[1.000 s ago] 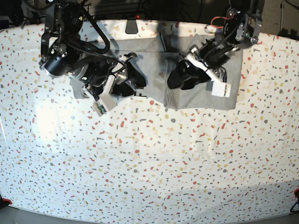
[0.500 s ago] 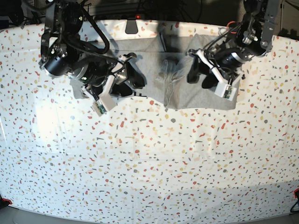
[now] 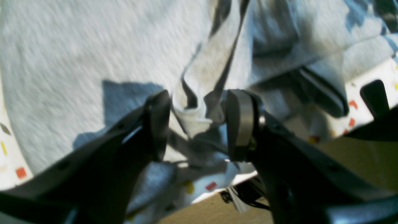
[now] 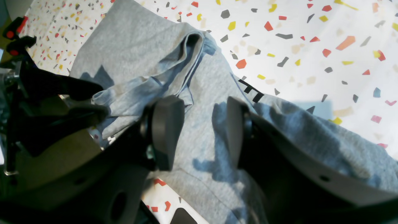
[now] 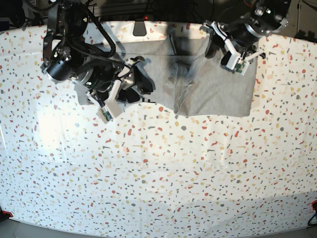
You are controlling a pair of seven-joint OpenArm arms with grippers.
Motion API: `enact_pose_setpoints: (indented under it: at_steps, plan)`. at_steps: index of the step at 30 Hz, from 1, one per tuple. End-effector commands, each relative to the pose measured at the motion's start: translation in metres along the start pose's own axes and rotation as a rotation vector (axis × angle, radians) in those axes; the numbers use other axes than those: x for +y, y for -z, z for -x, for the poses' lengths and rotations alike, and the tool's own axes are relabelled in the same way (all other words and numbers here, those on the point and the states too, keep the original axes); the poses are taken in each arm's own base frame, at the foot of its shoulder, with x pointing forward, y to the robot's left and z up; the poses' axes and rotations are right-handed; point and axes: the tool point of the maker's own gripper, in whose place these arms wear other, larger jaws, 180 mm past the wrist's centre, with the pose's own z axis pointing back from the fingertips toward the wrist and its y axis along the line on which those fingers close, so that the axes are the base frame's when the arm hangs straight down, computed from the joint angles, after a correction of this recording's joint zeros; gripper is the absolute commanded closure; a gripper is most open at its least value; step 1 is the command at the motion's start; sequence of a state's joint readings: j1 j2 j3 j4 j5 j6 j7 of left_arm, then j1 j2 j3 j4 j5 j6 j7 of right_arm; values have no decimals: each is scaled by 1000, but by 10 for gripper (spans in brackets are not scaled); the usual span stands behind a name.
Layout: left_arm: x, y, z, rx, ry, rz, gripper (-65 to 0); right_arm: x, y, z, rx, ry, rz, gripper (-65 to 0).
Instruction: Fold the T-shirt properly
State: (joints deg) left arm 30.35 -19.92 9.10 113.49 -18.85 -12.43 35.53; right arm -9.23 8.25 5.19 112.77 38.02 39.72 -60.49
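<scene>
Currently: shirt (image 5: pixel 218 94) at far edge of table (image 5: pixel 158 173), part folded, bunched ridge mid-cloth. Left gripper (image 5: pixel 221 51) raised over far right of shirt, jaws wide, nothing held. Right gripper (image 4: pixel 199 137) raised over left part, jaws apart, not pinching. Best next: grab a hem corner on each side, not the ridge; pull flat before folding, keep edges aligned.

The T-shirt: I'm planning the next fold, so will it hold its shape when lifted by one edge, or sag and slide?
The T-shirt is probably floppy: it already lies bunched in soft ridges near its middle. It looks light and thin. On the smooth speckled table it would likely drag rather than stay put.
</scene>
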Motion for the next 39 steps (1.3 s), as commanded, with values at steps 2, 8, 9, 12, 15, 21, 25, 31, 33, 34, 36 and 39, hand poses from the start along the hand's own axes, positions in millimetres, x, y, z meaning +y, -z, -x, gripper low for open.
enact_pose_setpoints:
  at_steps: [2, 8, 9, 12, 15, 21, 25, 31, 33, 34, 36, 39]
  plan:
    - [-9, -3, -11, -53, -38, 37, -291, 2, -3, -13, -44, -19, -9, -270]
    - [-56, -4, -21, -104, -129, 237, -290, 2, -3, -13, -45, -19, -10, -270]
    - [-63, -4, -22, -108, -141, 261, -290, 2, -3, -13, -44, -19, -10, -270]
    - [-90, -8, -33, -150, -170, 386, -290, 2, -3, -13, -45, -19, -10, -270]
    - [-110, -17, -48, -214, -205, 506, -290, 0, -4, -12, -39, -25, -6, -270]
    - [-74, -24, -74, -338, -223, 438, -290, -17, -16, 1, 37, -69, 35, -270]
    - [-5, -31, -79, -387, -207, 206, -290, -50, -36, 7, 72, -42, 139, -270]
    - [52, -38, -61, -307, -112, -43, -291, -98, -84, 3, 61, 9, 275, -270]
    - [54, -36, -58, -290, -83, -63, -291, -111, -98, 7, 88, 11, 317, -270]
    - [55, -36, -59, -293, -78, -67, -290, -119, -103, 11, 106, 18, 336, -270]
    - [58, -36, -62, -301, -85, -80, -290, -134, -111, 24, 150, 50, 353, -270]
    - [62, -37, -62, -302, -97, -98, -290, -152, -114, 52, 214, 145, 334, -270]
